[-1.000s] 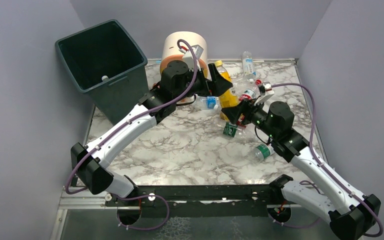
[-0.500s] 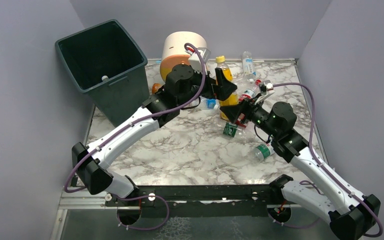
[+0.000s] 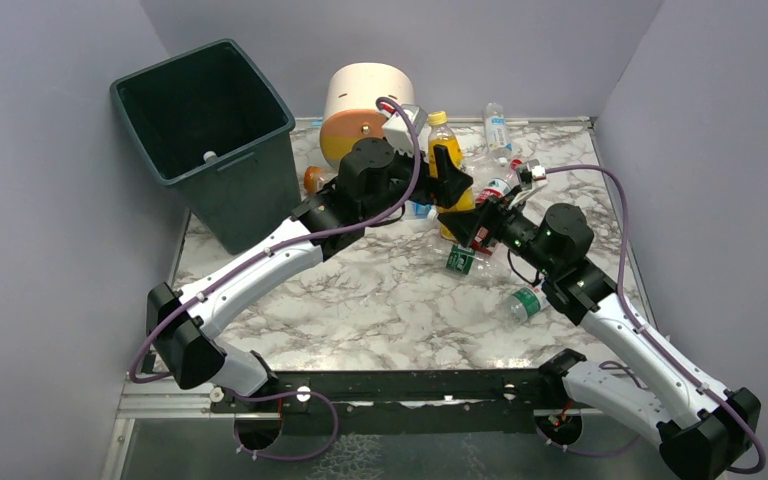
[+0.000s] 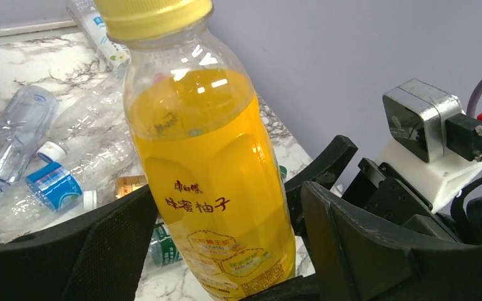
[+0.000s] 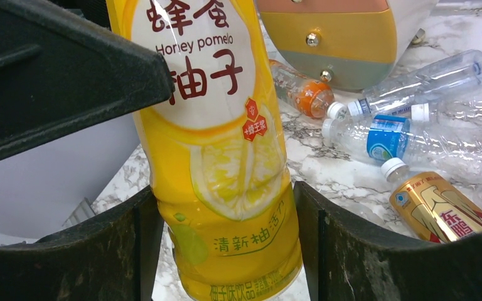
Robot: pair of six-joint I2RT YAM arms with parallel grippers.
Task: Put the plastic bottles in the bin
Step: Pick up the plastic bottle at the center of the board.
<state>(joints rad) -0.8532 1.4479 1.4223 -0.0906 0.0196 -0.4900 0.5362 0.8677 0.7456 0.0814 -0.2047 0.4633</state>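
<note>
Bottles of plastic lie scattered at the far right of the grey-veined marble table. One of them, an upright yellow-capped plastic bottle of yellow drink, stands between the two grippers, just right of the round cream and orange drawer unit.

The left arm runs from its near-left base in a long diagonal toward the far right, forearm raised. The left gripper points right and straddles the yellow bottle's body. One finger lies against the plastic and a thin gap shows at the other, so I cannot tell whether it grips.

The right arm reaches from the near-right corner toward the far left. The right gripper is clenched on the lower part of the same bottle, both fingers pressed to its sides.

The tall dark green-grey rectangular plastic bin stands at the far left, well apart from the bottle.

On the marble around the grippers lie a clear bottle with a blue label, a small orange bottle and a gold-wrapped bottle. Two green-labelled bottles lie nearer, beside the right forearm.
</note>
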